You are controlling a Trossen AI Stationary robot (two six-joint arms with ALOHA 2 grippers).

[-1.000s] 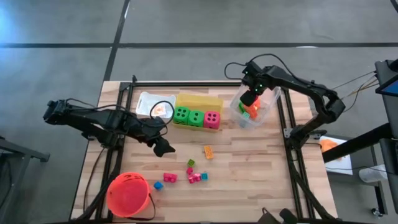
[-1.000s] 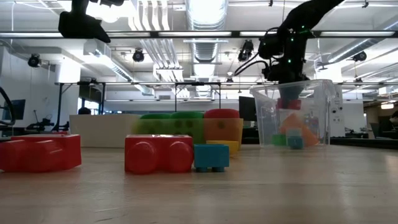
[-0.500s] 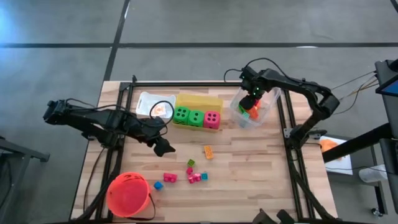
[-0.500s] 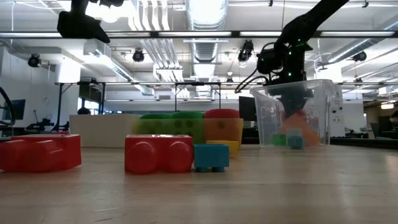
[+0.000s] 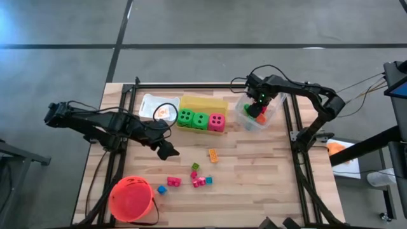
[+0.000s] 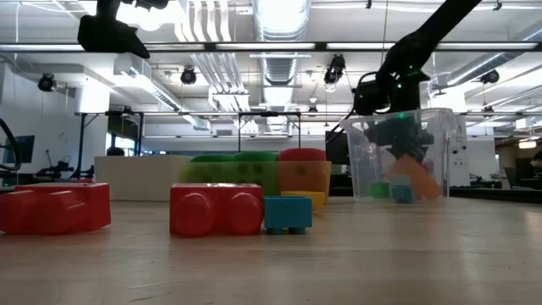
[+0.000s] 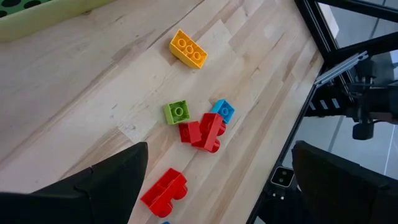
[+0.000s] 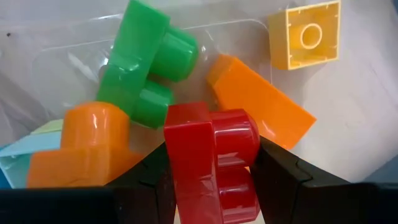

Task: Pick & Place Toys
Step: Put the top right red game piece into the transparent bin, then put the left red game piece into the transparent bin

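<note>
Inventory of the table as I saw it from my remote station.

1. Right gripper (image 5: 257, 105): reached down inside the clear bin (image 5: 244, 117) at the table's far right. Its fingers were partly closed and clamped on a red block (image 8: 214, 158), one finger on each side.
2. Clear bin contents, by the right wrist view: a green block (image 8: 143, 62), an orange block (image 8: 84, 149), an orange wedge (image 8: 261, 109), a yellow block (image 8: 306, 34). The red block sat above these, in the grip.
3. Left gripper (image 5: 167, 151): hung above the table's left-middle, fingers spread wide, nothing between them.
4. Loose toys on the wood near the front: a yellow brick (image 7: 188, 50) apart from the rest; a small green block (image 7: 176, 112), a blue block (image 7: 222, 110) and red blocks (image 7: 204, 131) clustered close together; another red block (image 7: 163, 190) a little off from them.
5. Three dice (image 5: 200, 120), two green and one pink-red, stood in a row inside the yellow bin (image 5: 203, 102).
6. White bin (image 5: 151, 102): beside the yellow bin, on its left.
7. Orange-red bucket (image 5: 131, 198): front left corner.
</note>
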